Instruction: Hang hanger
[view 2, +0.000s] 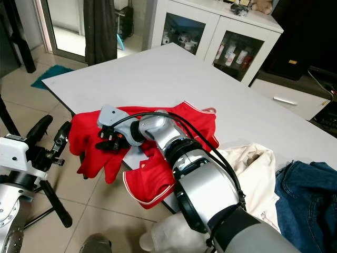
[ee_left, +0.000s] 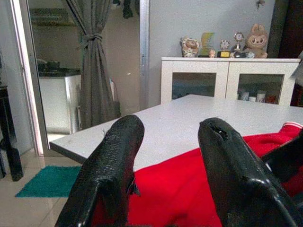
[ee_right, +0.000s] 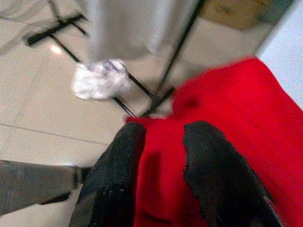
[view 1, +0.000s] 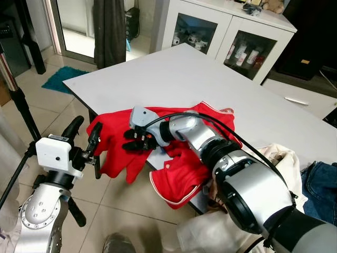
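Observation:
A red shirt [view 1: 205, 126] with white trim lies crumpled on the near-left corner of the white table [view 1: 174, 74], and part of it droops over the edge. My right gripper [view 1: 134, 142] rests on the shirt's left part. In the right wrist view its black fingers [ee_right: 118, 175] stand close together with red cloth pinched between them. My left gripper [view 1: 87, 126] is open, beside the hanging left edge of the shirt and slightly above table height. In the left wrist view its fingers [ee_left: 118, 156] frame the red cloth [ee_left: 175, 189]. I cannot make out a hanger.
A cream garment [view 2: 247, 158] and blue jeans [view 2: 305, 195] lie on the table's right side. A white glass-door cabinet [view 1: 221, 37] stands behind it. A black tripod [view 1: 21, 110] stands on the tiled floor at left, beyond it a teal mat [view 1: 60, 79] and a grey curtain [view 1: 109, 31].

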Controlling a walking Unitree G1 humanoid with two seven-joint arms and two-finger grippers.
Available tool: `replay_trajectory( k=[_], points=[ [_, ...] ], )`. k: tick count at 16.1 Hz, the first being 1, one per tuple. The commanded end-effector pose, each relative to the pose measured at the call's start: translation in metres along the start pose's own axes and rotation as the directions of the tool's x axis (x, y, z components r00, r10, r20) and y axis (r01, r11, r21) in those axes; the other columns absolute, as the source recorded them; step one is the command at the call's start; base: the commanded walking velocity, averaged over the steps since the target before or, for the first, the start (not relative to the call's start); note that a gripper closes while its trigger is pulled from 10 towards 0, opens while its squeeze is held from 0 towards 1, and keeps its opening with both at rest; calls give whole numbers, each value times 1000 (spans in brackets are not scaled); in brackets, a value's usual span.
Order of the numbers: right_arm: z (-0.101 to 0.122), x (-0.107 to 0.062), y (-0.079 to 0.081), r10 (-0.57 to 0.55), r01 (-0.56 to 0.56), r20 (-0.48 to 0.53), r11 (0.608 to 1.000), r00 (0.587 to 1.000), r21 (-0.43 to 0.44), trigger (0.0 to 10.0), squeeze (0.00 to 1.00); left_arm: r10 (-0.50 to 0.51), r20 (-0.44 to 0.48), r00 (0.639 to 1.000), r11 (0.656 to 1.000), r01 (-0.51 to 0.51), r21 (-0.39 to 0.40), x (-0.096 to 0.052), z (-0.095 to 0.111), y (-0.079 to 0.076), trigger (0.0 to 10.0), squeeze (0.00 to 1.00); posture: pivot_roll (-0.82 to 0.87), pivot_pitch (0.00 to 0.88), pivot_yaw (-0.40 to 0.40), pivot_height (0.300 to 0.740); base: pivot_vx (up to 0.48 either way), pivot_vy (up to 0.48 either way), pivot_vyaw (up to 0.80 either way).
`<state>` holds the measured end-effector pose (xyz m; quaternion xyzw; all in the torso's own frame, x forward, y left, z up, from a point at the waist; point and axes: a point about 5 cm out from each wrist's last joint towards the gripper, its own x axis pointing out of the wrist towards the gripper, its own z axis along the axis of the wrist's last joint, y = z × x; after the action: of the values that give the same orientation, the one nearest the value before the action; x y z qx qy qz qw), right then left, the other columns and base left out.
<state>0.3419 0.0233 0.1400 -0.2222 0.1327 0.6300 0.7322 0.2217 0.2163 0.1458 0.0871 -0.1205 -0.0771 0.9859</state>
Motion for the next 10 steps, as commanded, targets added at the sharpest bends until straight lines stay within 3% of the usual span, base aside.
replay_trajectory(
  k=[1, 2, 4, 5, 6, 8, 9, 10],
  points=[
    [-11, -1, -5, -111, 114, -83, 993, 990, 36, 10000, 0, -28, 10, 1000, 1000, 28, -7, 2, 3, -5, 10000, 0, 385, 25, -172, 740, 0, 0, 0],
    [-12, -1, -6, -134, 138, -92, 989, 987, 43, 10000, 0, -29, 11, 1000, 1000, 29, -7, 2, 3, -5, 10000, 0, 385, 25, -172, 740, 0, 0, 0],
    [-17, -4, -14, -295, 308, -145, 949, 944, 74, 10000, 0, -33, 13, 999, 999, 33, -6, 3, 4, -5, 10000, 0, 384, 24, -171, 740, 0, 0, 0],
    [-19, -11, -24, -441, 463, -153, 870, 884, 169, 10000, 0, -36, 14, 999, 999, 36, -6, 4, 4, -6, 10000, 0, 388, 23, -170, 740, 0, 0, 0],
    [-25, -23, -36, -579, 606, -182, 738, 795, 298, 10000, 0, -38, 16, 999, 999, 38, -6, 5, 5, -7, 10000, 0, 393, 23, -171, 740, 0, 0, 0],
    [-37, -46, -50, -712, 745, -250, 559, 656, 363, 10000, 0, -41, 16, 999, 999, 41, -6, 5, 5, -9, 10000, 0, 401, 24, -175, 740, 0, 0, 0],
    [-44, -57, -56, -755, 793, -281, 484, 592, 370, 10000, 0, -42, 15, 999, 999, 42, -6, 4, 4, -10, 10000, 0, 403, 24, -176, 740, 0, 0, 0],
    [-44, -57, -56, -755, 793, -281, 484, 592, 370, 10000, 0, -42, 15, 999, 999, 42, -6, 4, 4, -10, 10000, 0, 403, 24, -176, 740, 0, 0, 0]
  ],
)
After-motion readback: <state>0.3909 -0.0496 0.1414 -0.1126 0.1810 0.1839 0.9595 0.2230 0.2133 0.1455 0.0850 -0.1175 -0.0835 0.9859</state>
